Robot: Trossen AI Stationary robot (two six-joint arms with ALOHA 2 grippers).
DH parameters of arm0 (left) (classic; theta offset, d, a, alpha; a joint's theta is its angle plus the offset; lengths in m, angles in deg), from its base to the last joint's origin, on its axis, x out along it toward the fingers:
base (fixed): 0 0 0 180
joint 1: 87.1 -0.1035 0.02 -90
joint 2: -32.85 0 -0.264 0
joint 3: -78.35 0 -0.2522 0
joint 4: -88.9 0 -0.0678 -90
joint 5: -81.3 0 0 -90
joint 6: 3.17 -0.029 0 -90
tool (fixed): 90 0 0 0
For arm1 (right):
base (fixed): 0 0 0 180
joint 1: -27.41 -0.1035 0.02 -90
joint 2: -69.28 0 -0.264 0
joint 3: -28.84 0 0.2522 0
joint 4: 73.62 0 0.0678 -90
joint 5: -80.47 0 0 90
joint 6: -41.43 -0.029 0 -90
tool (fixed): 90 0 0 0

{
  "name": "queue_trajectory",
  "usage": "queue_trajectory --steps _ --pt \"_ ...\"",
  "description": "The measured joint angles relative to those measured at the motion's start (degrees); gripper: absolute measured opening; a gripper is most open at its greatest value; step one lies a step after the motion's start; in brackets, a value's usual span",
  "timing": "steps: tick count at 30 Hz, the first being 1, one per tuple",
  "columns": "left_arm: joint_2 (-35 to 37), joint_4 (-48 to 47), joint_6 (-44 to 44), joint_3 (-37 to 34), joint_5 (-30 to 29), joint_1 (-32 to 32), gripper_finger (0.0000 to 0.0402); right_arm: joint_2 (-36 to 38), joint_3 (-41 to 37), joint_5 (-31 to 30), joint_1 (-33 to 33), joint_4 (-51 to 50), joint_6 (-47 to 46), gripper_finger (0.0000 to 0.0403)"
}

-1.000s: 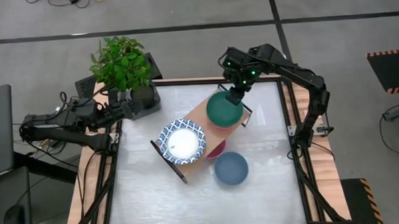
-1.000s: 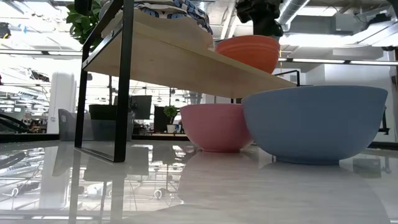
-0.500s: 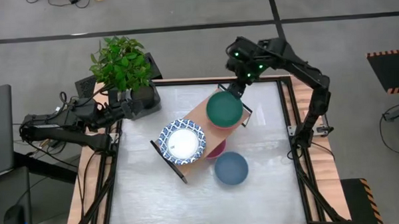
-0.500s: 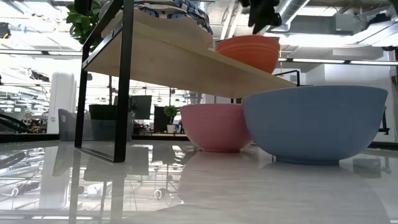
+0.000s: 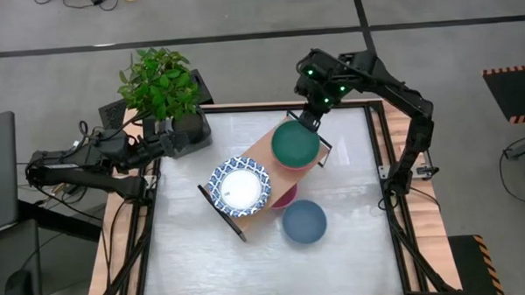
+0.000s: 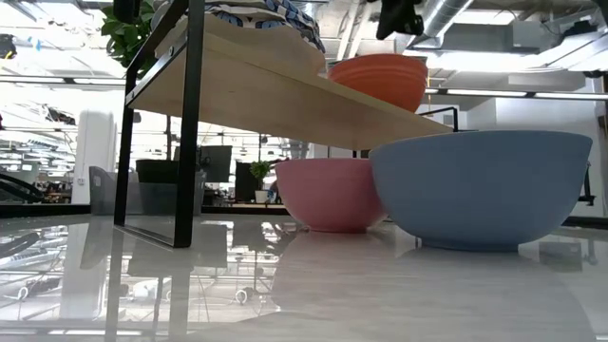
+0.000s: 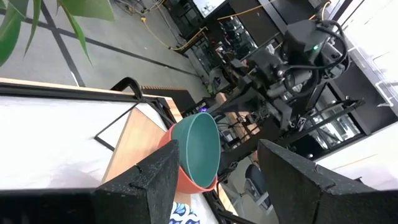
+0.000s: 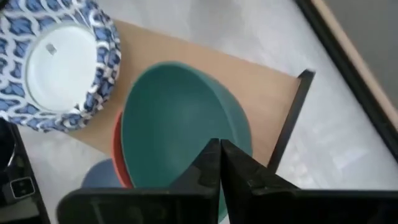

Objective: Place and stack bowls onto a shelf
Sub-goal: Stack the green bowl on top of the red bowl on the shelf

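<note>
The right hand (image 5: 309, 116) hangs above the shelf (image 5: 259, 149), just off the green bowl (image 5: 295, 144) at its one o'clock edge, fingers pressed together and holding nothing. That green bowl sits nested in a red bowl (image 6: 378, 80) on the shelf, beside the blue-patterned bowls (image 5: 240, 186). The pink bowl (image 6: 329, 194) is half hidden under the board; the blue bowl (image 5: 304, 221) stands free on the table (image 5: 196, 255) toward five o'clock. The left hand (image 5: 170, 143) waits spread open by the plant (image 5: 159, 81), at the table's ten o'clock corner.
</note>
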Motion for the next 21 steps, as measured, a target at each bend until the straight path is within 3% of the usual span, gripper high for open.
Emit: queue_trajectory --steps 10,16,21 --pt "-0.02 -0.46 0.55 0.00 -0.01 0.00 0.0201 -0.07 -5.19 0.09 0.55 1.22 1.42 0.0017" --pt "-0.02 -0.88 0.66 0.00 -0.01 0.00 0.0201 -0.07 -7.34 -0.09 2.12 1.75 1.42 0.0037" --pt "-0.04 -2.15 2.01 0.00 0.03 0.00 0.0201 -0.07 -9.44 -0.05 2.76 2.02 1.40 0.0021"
